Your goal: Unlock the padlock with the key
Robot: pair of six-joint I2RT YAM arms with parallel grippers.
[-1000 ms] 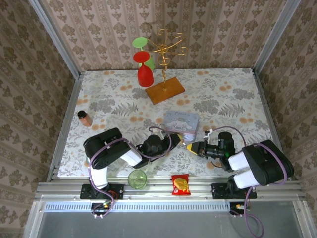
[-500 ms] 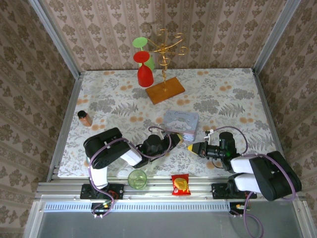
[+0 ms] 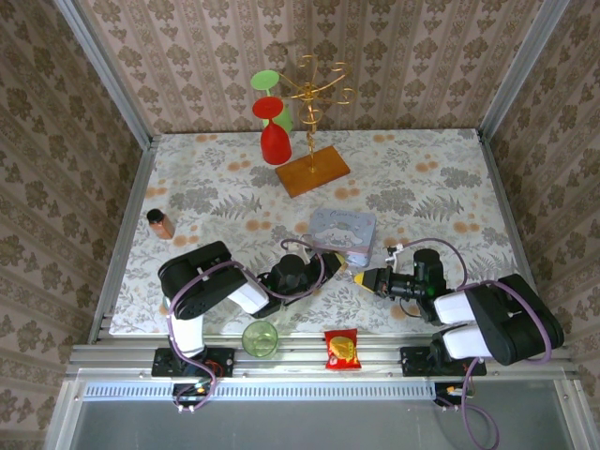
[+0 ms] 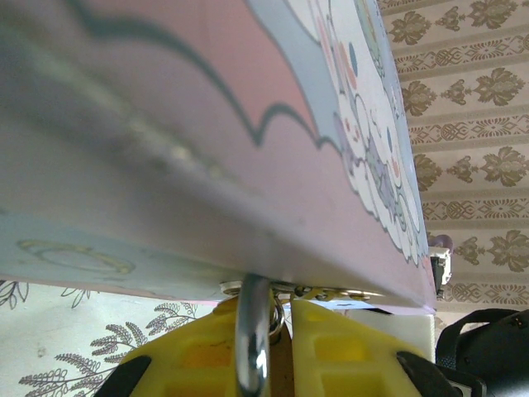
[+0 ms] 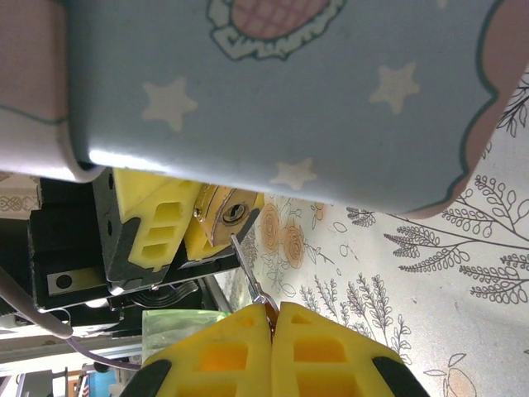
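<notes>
Left gripper (image 4: pixel 266 357) clamped on the padlock (image 5: pixel 221 217) beneath the tin box (image 5: pixel 273 91). Right gripper (image 5: pixel 273 339) pinches the key (image 5: pixel 248 271), tip just short of the keyhole. Insertion and turning apparently remain.

A pastel tin box (image 3: pixel 343 234) with a cartoon print lies flat on the floral tablecloth (image 3: pixel 422 178). Beyond the tin, towards the back wall, a gold wire rack (image 3: pixel 312 112) stands on a wooden base (image 3: pixel 313 172). A red wine glass (image 3: pixel 274 131) and a green wine glass (image 3: pixel 269 82) hang foot-up on the rack's left side. Well to the tin's left stands a small copper-brown bottle (image 3: pixel 160 224). On the near side of the tin, at the table's edge, sit a clear green cup (image 3: pixel 261 338) and a red snack packet (image 3: pixel 341 348).
</notes>
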